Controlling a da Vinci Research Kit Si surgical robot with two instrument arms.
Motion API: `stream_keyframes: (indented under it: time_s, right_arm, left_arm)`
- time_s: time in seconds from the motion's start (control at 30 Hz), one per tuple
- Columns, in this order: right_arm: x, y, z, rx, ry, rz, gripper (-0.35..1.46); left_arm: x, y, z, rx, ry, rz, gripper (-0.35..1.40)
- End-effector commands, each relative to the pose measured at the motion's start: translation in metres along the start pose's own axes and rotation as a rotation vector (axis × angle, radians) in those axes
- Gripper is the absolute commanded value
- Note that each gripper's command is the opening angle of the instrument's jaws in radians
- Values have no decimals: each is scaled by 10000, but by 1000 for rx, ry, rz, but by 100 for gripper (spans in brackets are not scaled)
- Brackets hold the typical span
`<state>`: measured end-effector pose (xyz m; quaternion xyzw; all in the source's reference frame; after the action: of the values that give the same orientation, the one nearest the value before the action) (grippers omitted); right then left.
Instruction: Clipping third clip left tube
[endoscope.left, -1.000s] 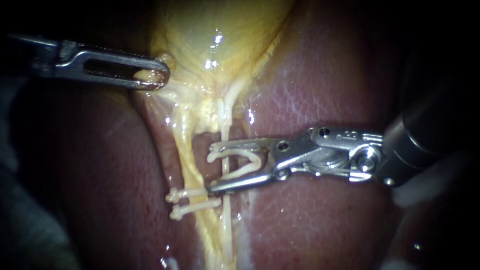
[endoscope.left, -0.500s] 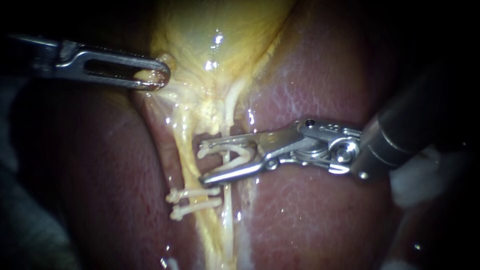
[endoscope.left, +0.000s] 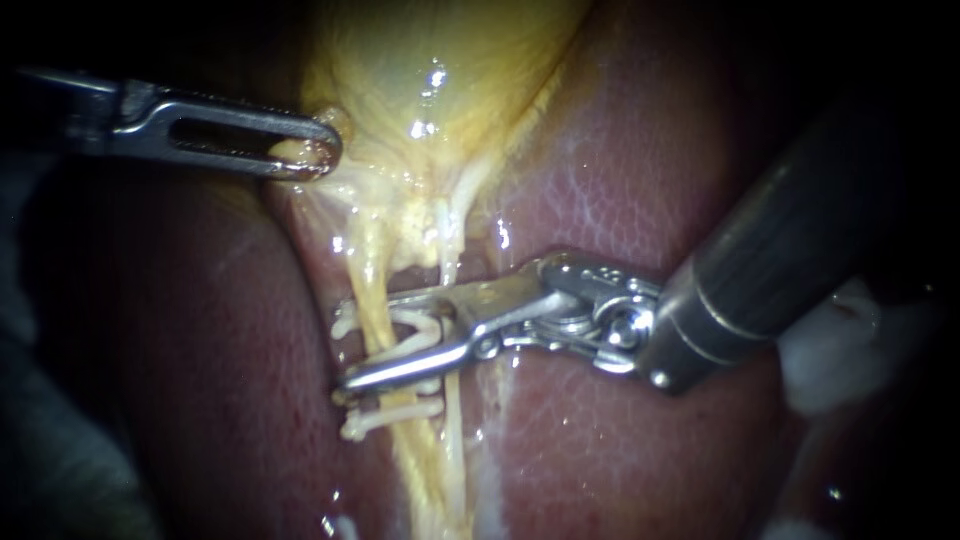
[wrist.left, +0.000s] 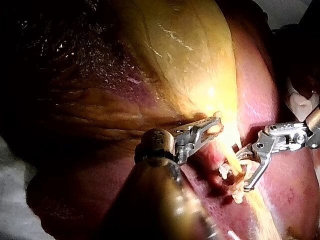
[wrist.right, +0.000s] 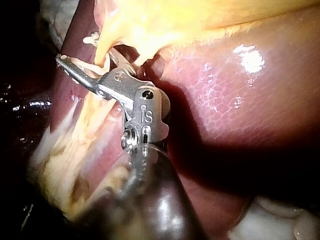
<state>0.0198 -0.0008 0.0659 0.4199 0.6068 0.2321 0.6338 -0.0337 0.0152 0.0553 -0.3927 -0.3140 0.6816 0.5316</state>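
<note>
Astride left tube (endoscope.left: 368, 290), R claw (endoscope.left: 345, 348), apart, grips open clip (endoscope.left: 415, 325); L claw (endoscope.left: 315, 155) clamped on gallbladder (endoscope.left: 440, 60).

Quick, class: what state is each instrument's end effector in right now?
Left instrument: shut on the gallbladder at its edge.
Right instrument: holding a clip, astride the left tube.

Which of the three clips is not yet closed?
The open clip in the right instrument's jaws, straddling the left tube: its legs stand apart, while the two clips below it are shut across the tube.
</note>
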Motion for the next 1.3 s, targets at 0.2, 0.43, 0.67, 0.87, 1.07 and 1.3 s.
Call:
stream_keyframes:
  time_s: [0.2, 0.43, 0.67, 0.87, 1.07, 1.3]
  right_arm:
    - [16, -10, -1, 16, 28, 6, 50]
    - [41, -29, -10, 28, 47, 21, 46]
    - [47, -35, -17, 21, 59, 36, 31]
    - [49, -38, -23, 15, 62, 38, -5]
    - [47, -40, -26, 17, 61, 38, -35]
    - [46, -41, -29, 18, 61, 61, -35]
  left_arm:
    - [0, 0, 0, 1, 0, 0, -35]
    - [-1, -1, 1, 1, 0, 1, -35]
    - [-1, -1, 1, 1, 0, 1, -35]
    - [-1, -1, 1, 1, 0, 1, -35]
    - [-1, -1, 1, 1, 0, 1, -35]
    - [0, -1, 1, 0, 0, 1, -35]
